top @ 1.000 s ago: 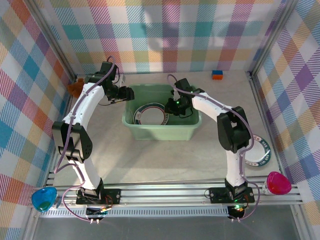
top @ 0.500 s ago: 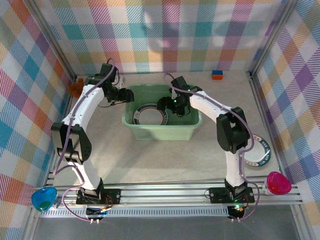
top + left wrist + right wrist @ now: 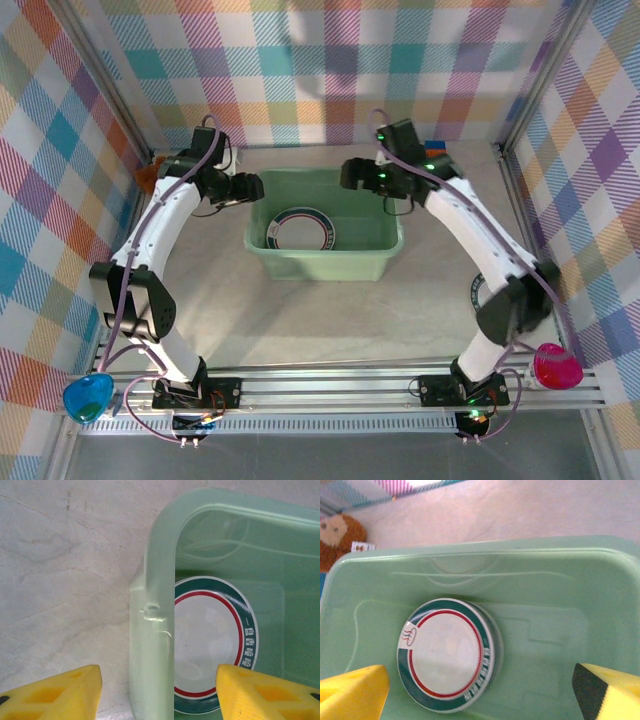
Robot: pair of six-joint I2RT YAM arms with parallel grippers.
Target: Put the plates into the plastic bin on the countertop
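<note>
The mint-green plastic bin (image 3: 385,262) stands mid-countertop (image 3: 300,320). A stack of white plates (image 3: 300,228) with green and red rims lies flat on its floor, towards the left; the same plates (image 3: 447,655) show in the right wrist view. My right gripper (image 3: 350,175) hovers open above the bin's back edge, nothing between its yellow fingers (image 3: 350,692). My left gripper (image 3: 250,187) is open astride the bin's left wall (image 3: 152,645), one finger (image 3: 55,692) outside and the other inside, neither touching it. Another plate (image 3: 477,292) lies on the countertop at the right, mostly hidden by my right arm.
A brown stuffed toy (image 3: 150,175) sits at the back left, also seen as the toy (image 3: 340,535) beyond the bin. A pink object (image 3: 557,367) and a blue one (image 3: 88,397) sit at the near rail's ends. Plaid walls close in three sides.
My right gripper opened inside the bin, leaving a plate on the stack, then rose and drew back to the right. My left gripper barely moved.
</note>
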